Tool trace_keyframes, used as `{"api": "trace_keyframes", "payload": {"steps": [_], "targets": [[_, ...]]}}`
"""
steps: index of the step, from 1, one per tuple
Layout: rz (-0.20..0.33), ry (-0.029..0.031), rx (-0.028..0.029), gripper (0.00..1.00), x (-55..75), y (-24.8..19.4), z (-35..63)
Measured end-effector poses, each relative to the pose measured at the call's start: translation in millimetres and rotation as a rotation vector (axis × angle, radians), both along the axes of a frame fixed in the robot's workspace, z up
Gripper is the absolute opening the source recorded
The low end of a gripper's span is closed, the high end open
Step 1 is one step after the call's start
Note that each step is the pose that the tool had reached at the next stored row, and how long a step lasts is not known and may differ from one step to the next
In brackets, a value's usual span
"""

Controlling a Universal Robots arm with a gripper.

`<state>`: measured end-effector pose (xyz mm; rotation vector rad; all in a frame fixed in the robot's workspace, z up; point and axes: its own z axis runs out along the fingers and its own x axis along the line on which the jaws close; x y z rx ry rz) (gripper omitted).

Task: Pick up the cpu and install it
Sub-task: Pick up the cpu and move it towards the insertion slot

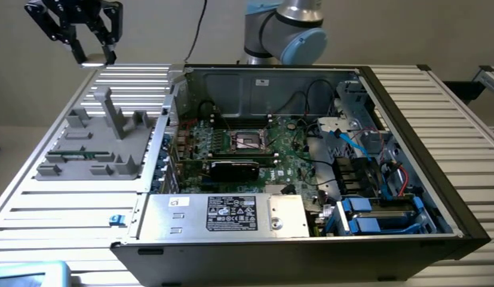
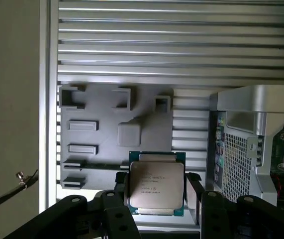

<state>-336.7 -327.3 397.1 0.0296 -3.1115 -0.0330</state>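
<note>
Item: cpu (image 2: 155, 183), flat square, silver lid with fine print, green edge.
End effector (image 2: 156, 187): clamping the cpu's opposite sides.
Place: raised near the gray tray (image 2: 107, 107).

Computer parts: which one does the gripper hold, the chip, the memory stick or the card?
The silver chip, between the gripper's fingers. The green memory stick lies in the gray holder; the black card sits in the case.

Square cpu (image 2: 156, 185), silver lid, thin green edge, lying flat, clamped between fingers (image 2: 193, 185)
</note>
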Motion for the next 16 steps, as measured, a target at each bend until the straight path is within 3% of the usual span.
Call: {"api": "trace_keyframes", "payload": {"steps": [7,16], "targets": [[0.000,0.0002,0.0000,0.55,21.5,0.0,0.0],[0.000,0.0079,0.0000,0.55,54.1,0.0,0.0]]}}
